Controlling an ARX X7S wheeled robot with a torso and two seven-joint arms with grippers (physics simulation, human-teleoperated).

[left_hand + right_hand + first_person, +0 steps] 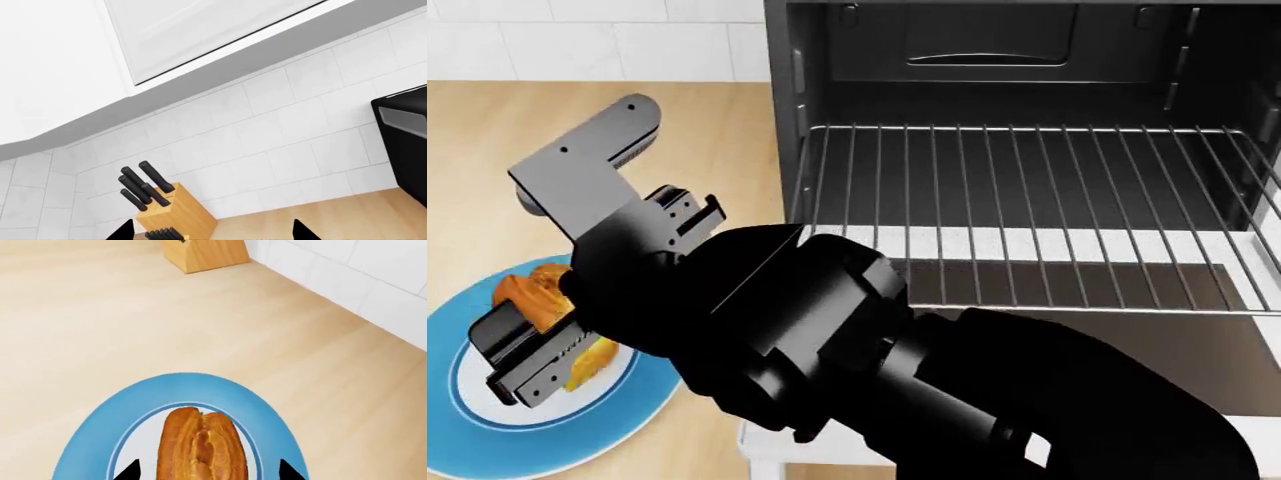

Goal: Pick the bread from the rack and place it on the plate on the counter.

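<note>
The bread (200, 445), a golden-brown loaf, lies on the white centre of the blue-rimmed plate (180, 387). My right gripper (208, 472) is open just above it, with one fingertip on each side of the loaf and a gap of plate showing at both. In the head view the right gripper (527, 350) covers most of the bread (531, 288) on the plate (467, 440) at the left of the counter (561, 110). The silver wire rack (1028, 210) sits bare inside the open oven. My left gripper (213, 232) is open and empty, facing the backsplash.
A wooden knife block (175, 210) stands against the tiled wall; it also shows in the right wrist view (207, 252). The black oven (403, 135) stands to its side, its lowered door (1068, 270) jutting over the counter. My right arm (961, 390) crosses the head view's foreground.
</note>
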